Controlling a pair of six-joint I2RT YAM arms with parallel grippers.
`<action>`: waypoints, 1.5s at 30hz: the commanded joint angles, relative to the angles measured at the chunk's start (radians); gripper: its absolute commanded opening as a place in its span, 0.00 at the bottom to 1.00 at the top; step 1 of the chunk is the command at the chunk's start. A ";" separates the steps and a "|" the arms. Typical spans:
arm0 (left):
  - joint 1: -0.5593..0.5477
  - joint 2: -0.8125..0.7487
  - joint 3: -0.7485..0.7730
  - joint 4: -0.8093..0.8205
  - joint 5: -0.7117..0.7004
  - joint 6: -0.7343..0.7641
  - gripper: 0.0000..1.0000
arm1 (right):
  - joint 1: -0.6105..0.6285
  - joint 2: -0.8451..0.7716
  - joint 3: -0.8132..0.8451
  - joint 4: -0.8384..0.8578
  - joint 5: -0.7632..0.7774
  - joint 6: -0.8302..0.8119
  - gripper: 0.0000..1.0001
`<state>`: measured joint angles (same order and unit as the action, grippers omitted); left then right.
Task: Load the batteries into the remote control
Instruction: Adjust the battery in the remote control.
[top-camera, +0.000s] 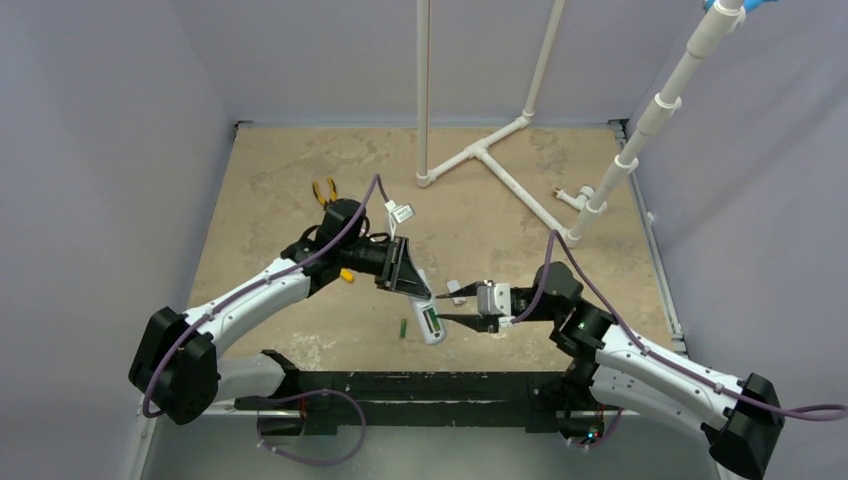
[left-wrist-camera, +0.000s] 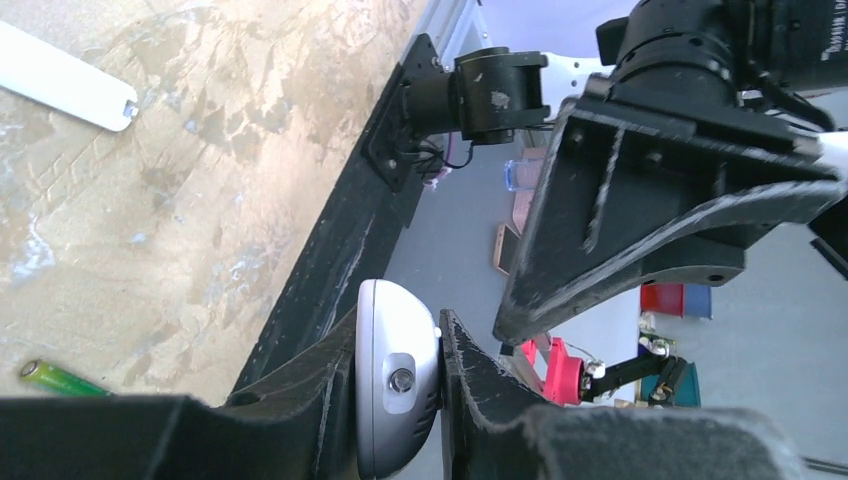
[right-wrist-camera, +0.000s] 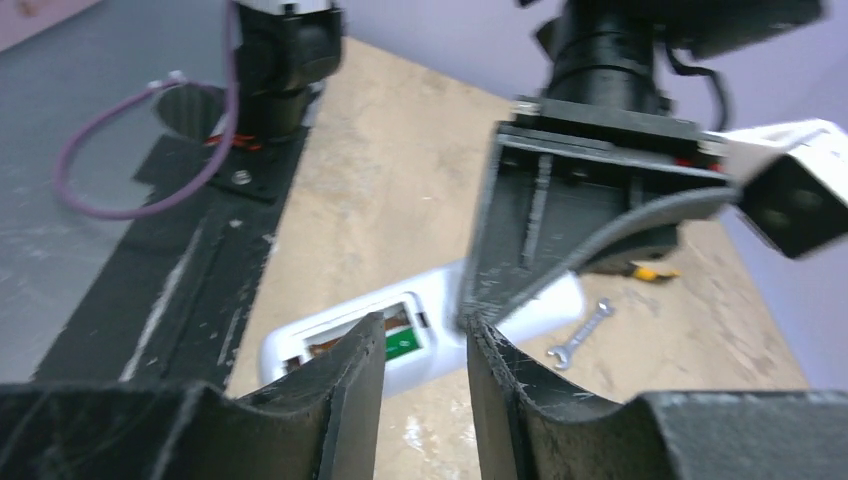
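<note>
The white remote control (top-camera: 430, 318) is held tilted in the air above the table's front middle, back up, with its battery bay open. One green battery (right-wrist-camera: 402, 343) sits in the bay. The other green battery (top-camera: 403, 328) lies loose on the table just left of the remote; it also shows in the left wrist view (left-wrist-camera: 58, 377). My left gripper (top-camera: 416, 289) is shut on the remote's far end (left-wrist-camera: 395, 385). My right gripper (top-camera: 446, 308) is open and empty, right beside the bay, its fingertips (right-wrist-camera: 372, 345) framing it.
A flat white strip (left-wrist-camera: 60, 75) lies on the table near my right gripper. A small silver wrench (right-wrist-camera: 580, 333) and yellow-handled pliers (top-camera: 325, 190) lie behind the remote. A white pipe frame (top-camera: 480, 150) stands at the back. The black base rail (top-camera: 420, 385) runs along the front.
</note>
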<state>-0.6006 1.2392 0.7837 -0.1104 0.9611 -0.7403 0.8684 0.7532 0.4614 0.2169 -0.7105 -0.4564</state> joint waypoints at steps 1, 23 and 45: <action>-0.001 -0.038 0.036 -0.046 -0.050 0.059 0.00 | -0.005 -0.042 -0.063 0.255 0.227 0.197 0.36; 0.017 -0.111 0.017 -0.039 -0.180 0.068 0.00 | -0.006 0.063 -0.046 0.212 0.312 0.659 0.72; 0.018 -0.129 0.023 -0.041 -0.162 0.067 0.00 | -0.006 0.144 -0.084 0.330 0.338 0.715 0.62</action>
<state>-0.5892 1.1400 0.7834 -0.1753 0.7807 -0.6903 0.8627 0.8948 0.3771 0.5022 -0.3836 0.2539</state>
